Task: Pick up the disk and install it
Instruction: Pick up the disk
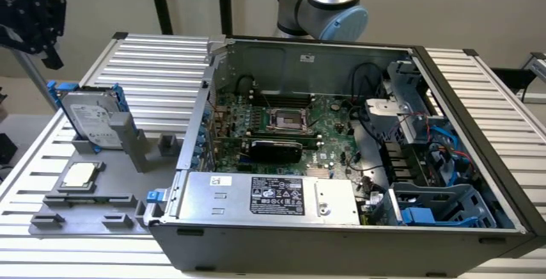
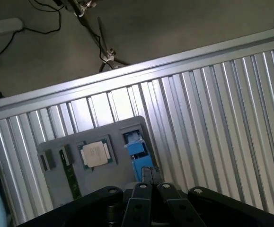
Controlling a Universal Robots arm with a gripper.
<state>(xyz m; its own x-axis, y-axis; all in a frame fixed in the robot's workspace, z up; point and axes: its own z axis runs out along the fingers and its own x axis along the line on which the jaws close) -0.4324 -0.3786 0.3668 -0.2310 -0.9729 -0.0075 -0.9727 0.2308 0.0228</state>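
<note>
Blue plastic frames the disk (image 1: 92,118), which stands on edge in a slot of the grey fixture (image 1: 85,205) on the ribbed tabletop (image 1: 162,61), at the exterior view's left of the open computer case (image 1: 298,253). A small square chip (image 1: 78,175) lies flat in the fixture just beside it.

The work looks to be at the approach step. The gripper (image 1: 30,13) hangs high above the fixture, well apart from the disk, and nothing has been lifted yet. Its fingers look pressed together with nothing between them. By my judgement, a grasp calls for spreading them and coming down squarely over the disk's upper edge.

The exterior view gives the disk's broad labelled face and the inside of the case, including a blue-trimmed bay (image 1: 435,205) near its front corner. The wrist view looks down past the gripper (image 2: 148,174) and shows the disk (image 2: 137,151) edge-on as a narrow blue strip beside the chip (image 2: 95,154). It also takes in the floor with cables (image 2: 103,52) beyond the tabletop's edge.
</note>
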